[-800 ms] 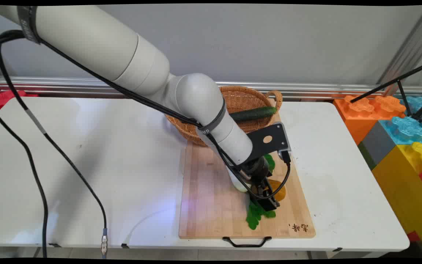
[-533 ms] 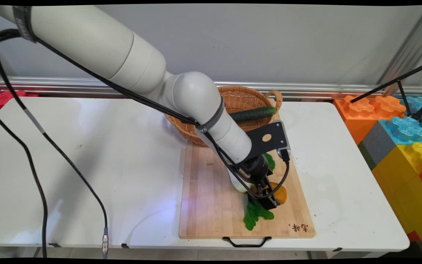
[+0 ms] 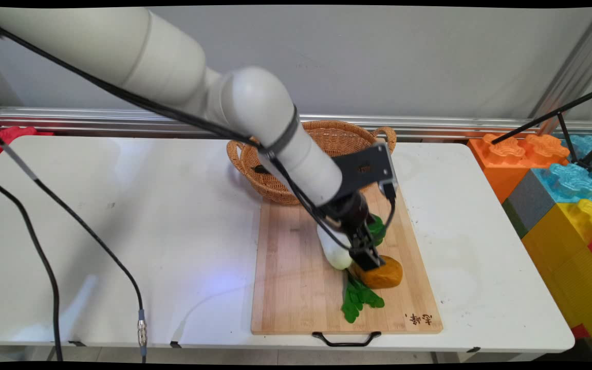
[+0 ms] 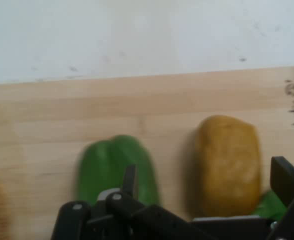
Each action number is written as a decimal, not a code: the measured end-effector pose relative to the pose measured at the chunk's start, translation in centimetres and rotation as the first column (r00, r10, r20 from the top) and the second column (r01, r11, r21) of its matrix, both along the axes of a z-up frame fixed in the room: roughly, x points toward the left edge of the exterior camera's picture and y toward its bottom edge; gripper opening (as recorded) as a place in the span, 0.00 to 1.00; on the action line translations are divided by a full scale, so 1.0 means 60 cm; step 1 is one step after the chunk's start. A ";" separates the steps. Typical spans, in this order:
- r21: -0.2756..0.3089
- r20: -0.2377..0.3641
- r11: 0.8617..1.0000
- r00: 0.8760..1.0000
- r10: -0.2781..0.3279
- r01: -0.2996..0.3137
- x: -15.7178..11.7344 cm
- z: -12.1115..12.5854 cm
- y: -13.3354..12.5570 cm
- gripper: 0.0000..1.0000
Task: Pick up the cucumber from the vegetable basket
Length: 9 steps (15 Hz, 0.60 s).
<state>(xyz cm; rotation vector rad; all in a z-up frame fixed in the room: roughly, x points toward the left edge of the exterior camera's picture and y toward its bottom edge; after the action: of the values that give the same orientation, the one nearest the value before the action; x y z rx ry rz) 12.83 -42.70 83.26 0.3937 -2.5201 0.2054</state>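
Now end effector (image 3: pixel 367 259) higher, off orange bun (image 3: pixel 380 273).

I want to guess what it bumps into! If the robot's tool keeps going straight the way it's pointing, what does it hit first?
Most likely the orange-brown bread roll: the tool points down right over its far-left edge on the cutting board. The white radish lies close beside it, so depth leaves some doubt.

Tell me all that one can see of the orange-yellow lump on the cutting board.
The orange-yellow lump is a rounded, loaf-like piece with a dull, slightly rough skin, whole and unmarked. It lies flat on the wooden cutting board, towards its near right part. Green leaves lie at its near-left side. The claw stands just above its left end, empty.
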 end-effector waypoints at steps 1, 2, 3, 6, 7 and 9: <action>-0.027 0.007 1.000 1.000 0.003 -0.003 0.009 0.015 -0.011 1.00; -0.064 0.022 0.998 1.000 0.009 -0.008 0.021 0.032 -0.027 1.00; -0.095 0.035 0.995 0.999 0.017 -0.013 0.032 0.045 -0.042 1.00; -0.197 0.092 0.980 0.995 0.048 -0.029 0.076 0.075 -0.105 1.00; -0.215 0.105 0.976 0.993 0.054 -0.030 0.085 0.078 -0.120 1.00; -0.253 0.138 0.967 0.988 0.071 -0.034 0.109 0.074 -0.160 1.00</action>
<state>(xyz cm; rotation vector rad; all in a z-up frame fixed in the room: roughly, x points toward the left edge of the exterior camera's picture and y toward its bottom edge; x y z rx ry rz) 19.38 -52.33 87.68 0.3543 -2.5848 0.5860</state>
